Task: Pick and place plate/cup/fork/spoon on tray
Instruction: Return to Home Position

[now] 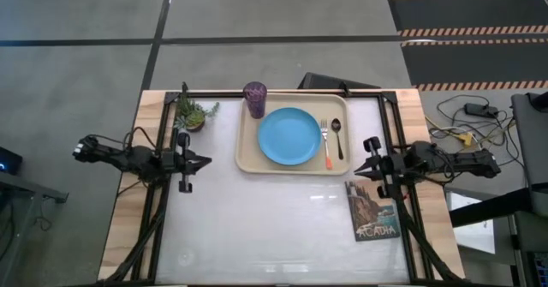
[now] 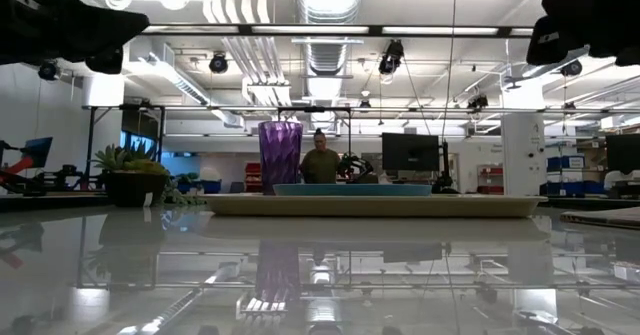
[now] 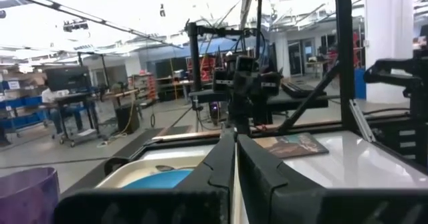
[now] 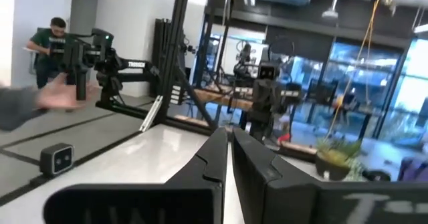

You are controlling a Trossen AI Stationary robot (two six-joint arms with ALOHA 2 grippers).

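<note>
my left gripper (image 1: pixel 205 160) waits over the table's left side, fingers pressed together, holding nothing. the potted plant (image 1: pixel 192 114) sits near the far left corner. the beige tray (image 1: pixel 246 156) lies at the far middle, with the purple cup (image 1: pixel 255 98) upright in its far left corner, the light-blue plate (image 1: pixel 289 136) flat at its centre, then the orange-handled fork (image 1: pixel 325 145) and the dark spoon (image 1: pixel 338 137) side by side (both lying on the tray). my right gripper (image 1: pixel 359 169) hangs just right of the tray, fingers closed, empty. the acadia book (image 1: pixel 373 210) lies near it.
</note>
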